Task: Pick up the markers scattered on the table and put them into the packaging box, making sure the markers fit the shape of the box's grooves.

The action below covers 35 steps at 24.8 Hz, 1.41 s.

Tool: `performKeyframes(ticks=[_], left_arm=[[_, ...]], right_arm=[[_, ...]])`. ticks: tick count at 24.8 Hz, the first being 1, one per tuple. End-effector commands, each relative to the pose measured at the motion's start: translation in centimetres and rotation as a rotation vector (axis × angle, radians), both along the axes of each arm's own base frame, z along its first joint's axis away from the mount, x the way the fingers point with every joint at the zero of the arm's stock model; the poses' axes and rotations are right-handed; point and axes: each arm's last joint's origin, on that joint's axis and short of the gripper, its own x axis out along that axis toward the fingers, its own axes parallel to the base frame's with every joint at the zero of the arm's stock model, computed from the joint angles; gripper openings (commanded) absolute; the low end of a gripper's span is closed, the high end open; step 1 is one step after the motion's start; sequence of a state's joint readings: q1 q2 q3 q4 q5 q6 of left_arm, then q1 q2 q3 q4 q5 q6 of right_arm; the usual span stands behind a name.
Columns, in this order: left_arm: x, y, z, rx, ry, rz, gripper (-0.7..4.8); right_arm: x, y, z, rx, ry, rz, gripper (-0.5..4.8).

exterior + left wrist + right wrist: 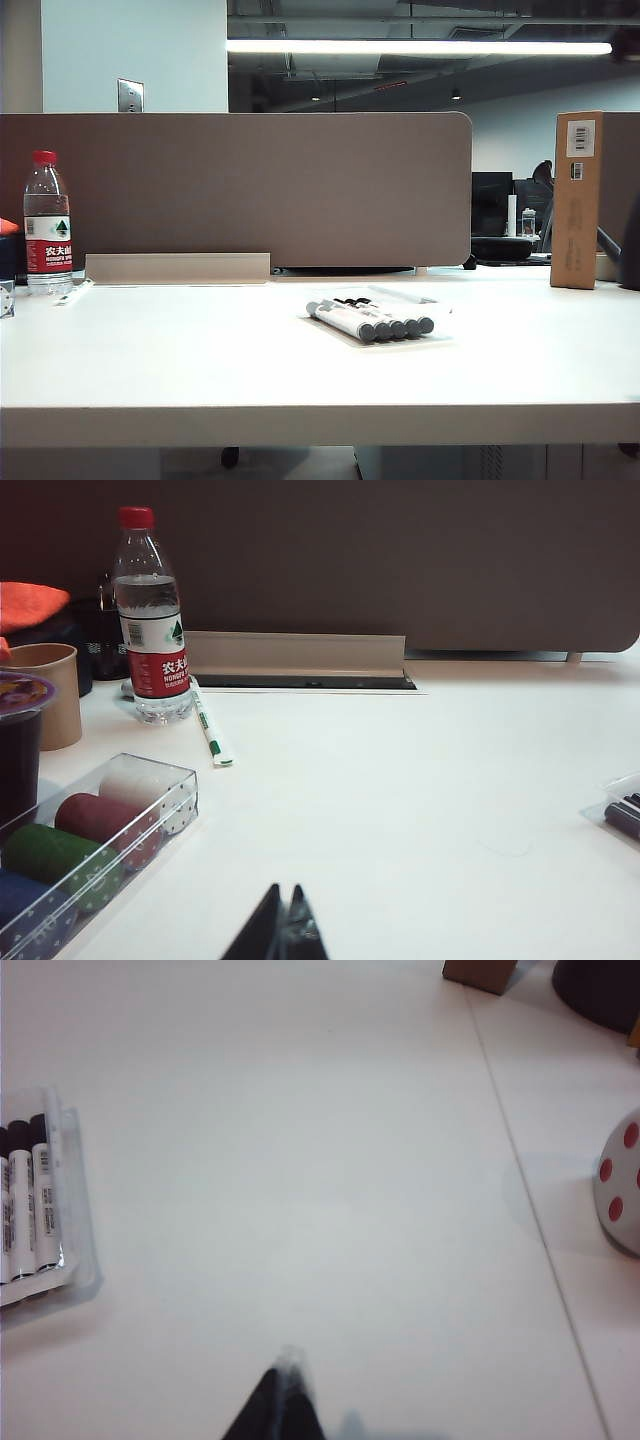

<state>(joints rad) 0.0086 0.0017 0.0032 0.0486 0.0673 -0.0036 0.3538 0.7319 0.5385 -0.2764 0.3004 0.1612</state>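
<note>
The table is seen as a wide white top with no loose marker left on it in any view. The carton stands at the far right edge, and the bottle at the far left, both well apart from the work. The box, a clear shallow tray, lies near the middle, and the markers are lined up side by side inside it, black caps all turned one way. Whether each barrel is fully seated in its groove cannot be told.

The right gripper is held above bare table with its jaws closed on nothing; the box lies well off to one side of it. The left gripper is likewise shut and empty, low over the table, with the box corner far off to its side.

The task is judged nearly or wholly done. A marker left riding proud of its groove could roll out if the light tray were nudged by a passing arm.
</note>
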Motion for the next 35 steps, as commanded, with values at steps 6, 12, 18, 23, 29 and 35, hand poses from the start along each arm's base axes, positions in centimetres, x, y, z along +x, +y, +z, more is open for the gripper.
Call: performKeyframes(ticks=[6, 12, 18, 23, 29, 35], left_arm=[[0.0, 0.0, 0.3, 0.003, -0.016, 0.0, -0.05], [0.0, 0.0, 0.3, 0.003, -0.016, 0.0, -0.05], [0.0, 0.0, 0.3, 0.004, -0.016, -0.001, -0.05], [0.0, 0.0, 0.3, 0.004, -0.015, -0.001, -0.05], [0.0, 0.0, 0.2, 0.004, -0.013, -0.001, -0.05], [0.0, 0.0, 0.2, 0.004, -0.013, -0.001, -0.05]], right_arm=[[-3.8, -2.7, -4.8, 0.128, -0.217, 0.02, -0.01], [-5.4, -3.6, -6.4, 0.139, -0.325, -0.013, -0.01], [-6.0, -4.1, -7.6, 0.14, -0.392, -0.053, -0.01], [-5.8, -4.3, -8.8, 0.136, -0.375, -0.066, -0.01], [-5.7, -4.0, -9.3, 0.109, -0.352, 0.038, -0.01], [-5.7, -4.1, -9.1, 0.045, -0.379, 0.018, -0.01]])
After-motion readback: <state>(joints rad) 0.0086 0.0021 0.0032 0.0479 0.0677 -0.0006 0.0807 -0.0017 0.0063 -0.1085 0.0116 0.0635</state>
